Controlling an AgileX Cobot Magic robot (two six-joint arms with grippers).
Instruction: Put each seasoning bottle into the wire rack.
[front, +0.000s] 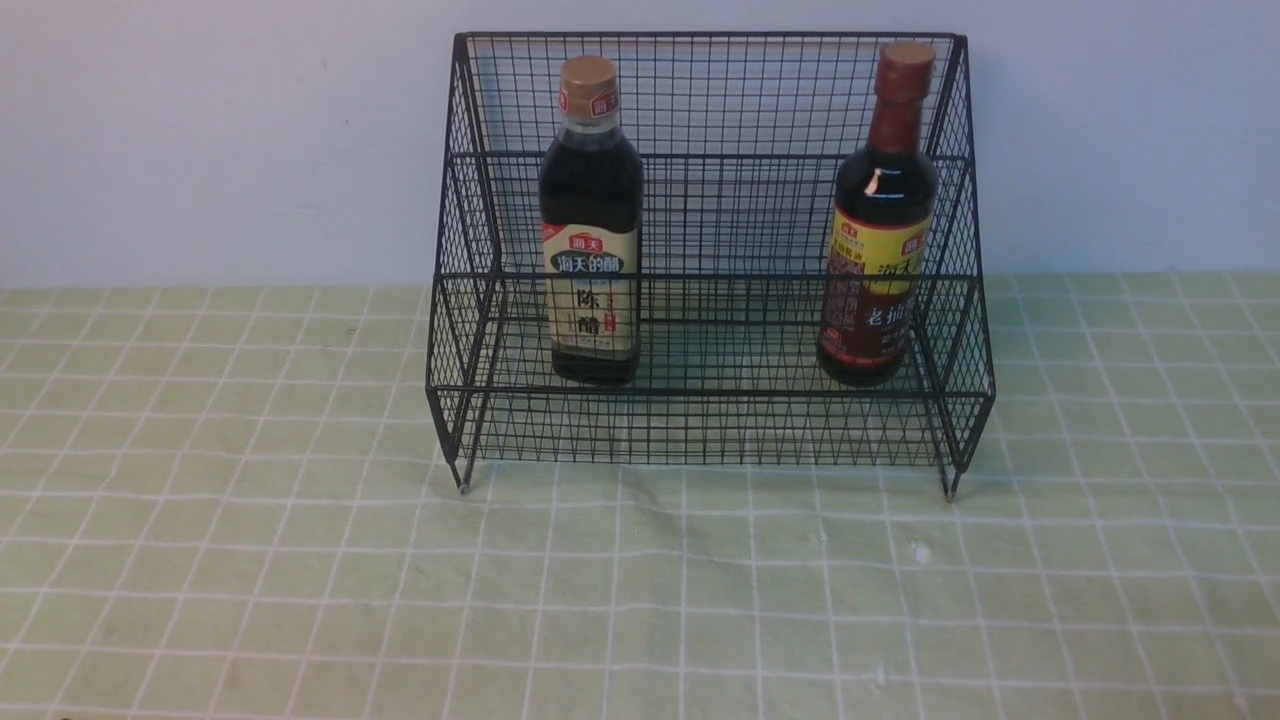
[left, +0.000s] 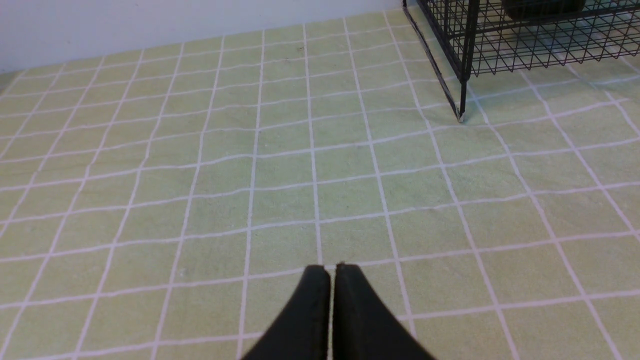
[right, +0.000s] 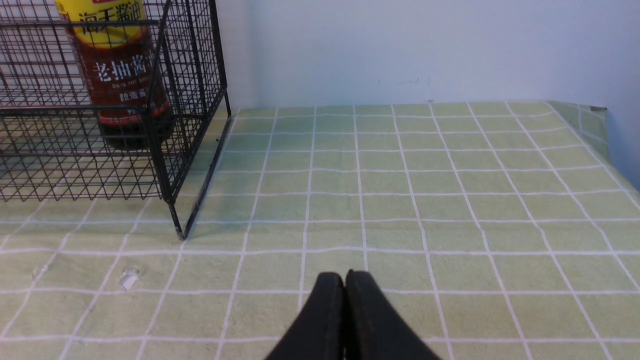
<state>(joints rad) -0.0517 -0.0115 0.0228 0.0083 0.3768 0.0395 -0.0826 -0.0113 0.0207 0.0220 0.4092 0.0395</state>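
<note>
Both seasoning bottles are sitting upright inside the black wire rack (front: 712, 262) on its lower shelf: the squarish vinegar bottle (front: 591, 225) with gold cap toward the robot's left, the round dark soy sauce bottle (front: 882, 220) with reddish-brown neck toward the right end, well apart from each other. Left gripper (left: 332, 272) is hovering over the green checked tablecloth (front: 300, 560), jaws pressed together, holding nothing. Right gripper (right: 344, 280) is doing the same, pinched closed and empty, away from the rack. Placing step is looking finished; no bottle is left on the cloth. Next move is likely calling for nothing beyond parking both arms clear.
</note>
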